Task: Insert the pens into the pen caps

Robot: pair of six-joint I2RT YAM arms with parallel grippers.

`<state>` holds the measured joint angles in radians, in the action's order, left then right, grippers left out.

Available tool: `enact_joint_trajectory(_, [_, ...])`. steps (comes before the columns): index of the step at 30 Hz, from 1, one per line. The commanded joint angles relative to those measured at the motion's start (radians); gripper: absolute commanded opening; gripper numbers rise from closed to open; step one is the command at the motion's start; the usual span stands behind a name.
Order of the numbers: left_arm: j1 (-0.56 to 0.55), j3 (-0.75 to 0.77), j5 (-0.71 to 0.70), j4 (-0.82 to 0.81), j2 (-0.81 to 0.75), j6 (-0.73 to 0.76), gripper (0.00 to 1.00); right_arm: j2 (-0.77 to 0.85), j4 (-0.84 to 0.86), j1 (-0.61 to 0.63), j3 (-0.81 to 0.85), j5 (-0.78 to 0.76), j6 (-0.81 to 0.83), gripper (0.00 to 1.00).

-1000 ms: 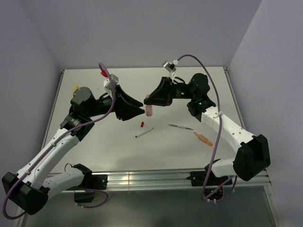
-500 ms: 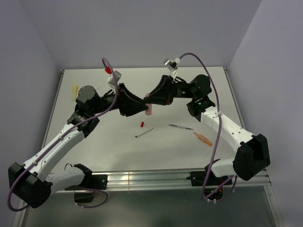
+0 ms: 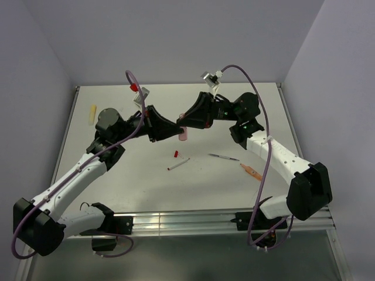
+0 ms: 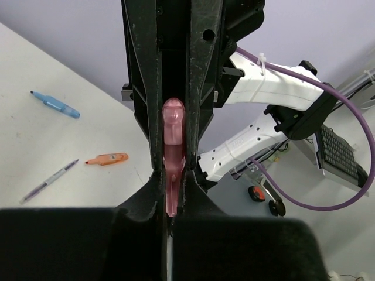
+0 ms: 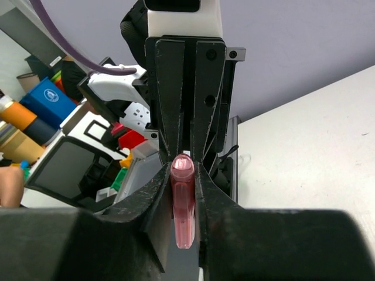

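1. The left jaws are pressed together on the thin end of the pink pen (image 4: 173,158). The pen hangs in the air above the middle of the worktop (image 3: 140,187).
2. The right jaws pinch the same pen by its thicker part from the opposite side, so the two pairs of jaws meet tip to tip. From above they hide all but the pen's lower end and a bit of its upper end.
3. The left arm (image 3: 76,175) and the right arm (image 3: 275,155) arch inward from the near corners and cover parts of the worktop beneath them.
4. The worktop is white and matt, with a metal rail (image 3: 181,221) along its near edge. Plain pale lilac walls close it in at the back and on both sides.
5. Near the spot under the jaws, a red cap (image 3: 176,154) lies with a thin white stick (image 3: 179,164) just beside it.
6. To the right lie a thin grey pen (image 3: 223,157) and then an orange pen (image 3: 251,171), near each other but apart.
7. A yellow pen (image 3: 92,112) lies well apart by the far-left edge. A blue pen (image 4: 55,104) shows in the left wrist view only.
8. A second ago the left jaws stood spread, just left of the pen and clear of it. Now they have swung in and closed on it.
9. The yellow pen, then half hidden behind the left arm, is now in full view. The loose things on the worktop lie where they were.
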<state>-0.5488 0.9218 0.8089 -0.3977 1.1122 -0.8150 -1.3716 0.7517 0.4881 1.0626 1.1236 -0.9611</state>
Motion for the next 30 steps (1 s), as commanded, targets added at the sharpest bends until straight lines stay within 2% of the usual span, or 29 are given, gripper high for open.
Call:
enact_joint_trajectory(1, [0.01, 0.002, -0.016, -0.035, -0.009, -0.047, 0.0, -0.014, 0.048, 0.006, 0.026, -0.007, -0.021, 0.26])
enact_joint_trajectory(2, [0.019, 0.002, -0.014, -0.024, -0.012, -0.055, 0.0, -0.024, 0.046, 0.001, 0.03, -0.005, -0.033, 0.39])
enact_joint_trajectory(3, [0.042, -0.001, -0.011, -0.012, -0.015, -0.053, 0.0, -0.027, 0.044, -0.003, 0.033, -0.007, -0.037, 0.48])
enact_joint_trajectory(4, [0.055, 0.0, -0.011, 0.052, -0.02, -0.043, 0.0, -0.024, 0.043, -0.014, 0.031, -0.013, -0.036, 0.75])
enact_joint_trajectory(5, [0.07, 0.005, -0.016, 0.103, -0.029, -0.024, 0.0, -0.021, 0.038, -0.04, 0.028, -0.015, -0.034, 0.84])
enact_joint_trajectory(7, [0.119, 0.032, -0.014, 0.222, -0.034, 0.075, 0.0, -0.008, 0.035, -0.075, 0.022, -0.008, -0.015, 0.91])
enact_joint_trajectory(10, [0.229, 0.095, -0.001, 0.478, -0.008, 0.244, 0.0, 0.035, -0.047, -0.163, -0.001, -0.047, 0.071, 0.95])
enact_joint_trajectory(11, [0.266, 0.118, -0.008, 0.628, 0.027, 0.364, 0.0, 0.048, -0.14, -0.207, -0.004, -0.057, 0.112, 0.96])
enact_joint_trajectory(12, [0.335, 0.176, -0.02, 0.708, 0.053, 0.44, 0.0, 0.06, -0.213, -0.223, 0.003, -0.07, 0.164, 0.97])
enact_joint_trajectory(13, [0.364, 0.211, -0.043, 0.79, 0.119, 0.517, 0.0, 0.081, -0.294, -0.238, 0.011, -0.103, 0.288, 0.98])
enact_joint_trajectory(14, [0.392, 0.266, -0.106, 0.926, 0.153, 0.648, 0.0, 0.094, -0.459, -0.261, 0.032, -0.119, 0.358, 0.98])
enact_joint_trajectory(15, [0.441, 0.293, -0.126, 0.979, 0.19, 0.713, 0.0, 0.101, -0.532, -0.267, 0.045, -0.133, 0.422, 1.0])
enact_joint_trajectory(16, [0.467, 0.316, -0.158, 1.022, 0.257, 0.764, 0.0, 0.115, -0.671, -0.27, 0.056, -0.142, 0.543, 1.0])
enact_joint_trajectory(17, [0.493, 0.333, -0.184, 1.045, 0.291, 0.859, 0.0, 0.121, -0.722, -0.273, 0.066, -0.156, 0.592, 1.0])
enact_joint_trajectory(20, [0.634, 0.448, -0.172, 1.132, 0.44, 0.98, 0.0, 0.131, -0.865, -0.276, 0.102, -0.157, 0.731, 1.0])
enact_joint_trajectory(21, [0.706, 0.483, -0.194, 1.163, 0.486, 0.993, 0.0, 0.128, -0.886, -0.276, 0.109, -0.144, 0.749, 1.0])
enact_joint_trajectory(22, [0.733, 0.52, -0.197, 1.183, 0.535, 1.013, 0.0, 0.121, -0.9, -0.276, 0.117, -0.137, 0.766, 1.0])
enact_joint_trajectory(24, [0.797, 0.653, -0.22, 1.258, 0.746, 1.073, 0.0, 0.12, -0.916, -0.276, 0.122, -0.13, 0.775, 1.0])
enact_joint_trajectory(26, [0.831, 0.797, -0.229, 1.316, 0.848, 1.109, 0.0, 0.12, -0.914, -0.276, 0.119, -0.127, 0.779, 1.0])
enact_joint_trajectory(28, [0.871, 0.876, -0.223, 1.374, 0.966, 1.12, 0.0, 0.115, -0.916, -0.276, 0.112, -0.122, 0.785, 1.0])
enact_joint_trajectory(30, [0.889, 0.942, -0.247, 1.372, 1.014, 1.14, 0.0, 0.111, -0.914, -0.276, 0.103, -0.117, 0.791, 1.0])
